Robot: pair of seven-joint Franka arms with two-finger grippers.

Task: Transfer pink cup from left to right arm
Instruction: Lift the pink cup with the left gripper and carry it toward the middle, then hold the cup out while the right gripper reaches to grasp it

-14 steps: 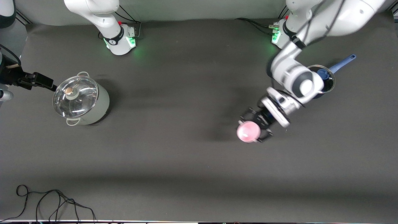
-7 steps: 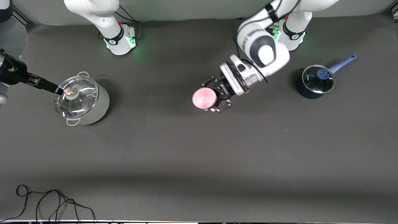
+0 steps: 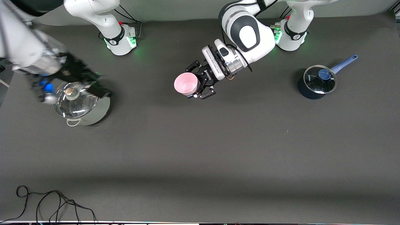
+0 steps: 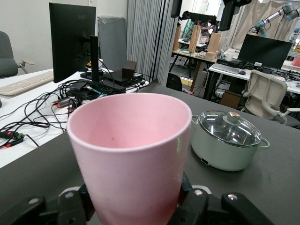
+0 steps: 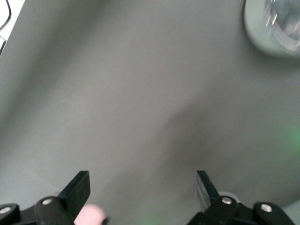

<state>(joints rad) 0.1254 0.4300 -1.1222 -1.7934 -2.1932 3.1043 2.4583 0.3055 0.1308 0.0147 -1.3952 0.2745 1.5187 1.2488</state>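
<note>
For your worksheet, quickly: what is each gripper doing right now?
Left gripper: closed on the pink cup, above mid-table.
Right gripper: open, empty, above the lidded pot.

left gripper [image 3: 200, 82]: swinging up-table from the front of the blue saucepan [image 3: 316, 83] toward mid-table, now in the air there.
pink cup [image 3: 186, 83]: riding along in its clamped fingers, mouth still facing up toward the front camera.
right gripper [image 3: 90, 82]: coming in from the table's edge, now over the lidded grey pot [image 3: 82, 103], fingers spread.
</note>
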